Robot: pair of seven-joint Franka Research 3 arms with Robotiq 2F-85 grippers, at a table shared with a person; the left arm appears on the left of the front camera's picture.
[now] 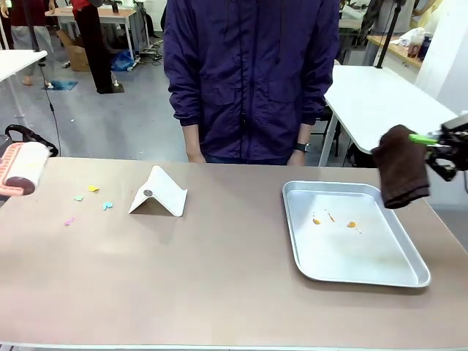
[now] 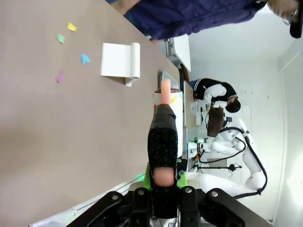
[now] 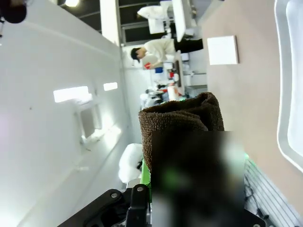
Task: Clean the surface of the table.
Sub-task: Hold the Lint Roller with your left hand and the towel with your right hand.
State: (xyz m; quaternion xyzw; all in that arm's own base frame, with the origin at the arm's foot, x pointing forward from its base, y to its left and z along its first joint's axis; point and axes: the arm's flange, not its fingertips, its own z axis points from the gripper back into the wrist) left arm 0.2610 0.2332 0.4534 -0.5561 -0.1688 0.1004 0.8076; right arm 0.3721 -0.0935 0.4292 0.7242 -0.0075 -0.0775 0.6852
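The taupe-brown table [image 1: 219, 278] spans the front view. Small coloured paper scraps lie at its left: yellow [image 1: 93, 189], green [image 1: 78, 198], blue [image 1: 107, 205] and pink [image 1: 69, 220]. At the far left edge, a lint roller [image 1: 25, 168] with a white roll and pink handle hovers well above the tabletop. In the left wrist view my left gripper [image 2: 164, 179] is shut on the roller's handle [image 2: 162, 142]. Over the table's right end, my right gripper [image 1: 433, 140] is shut on a dark brown cloth [image 1: 401, 167], which hangs down above the tray's far right corner. The same cloth [image 3: 180, 113] hides the fingers in the right wrist view.
A shiny steel tray [image 1: 409, 274] with a few orange crumbs [image 1: 351, 225] lies at the right. A folded white card [image 1: 159, 194] stands left of centre. A person in a dark purple jacket [image 1: 248, 73] stands at the far edge, arms down.
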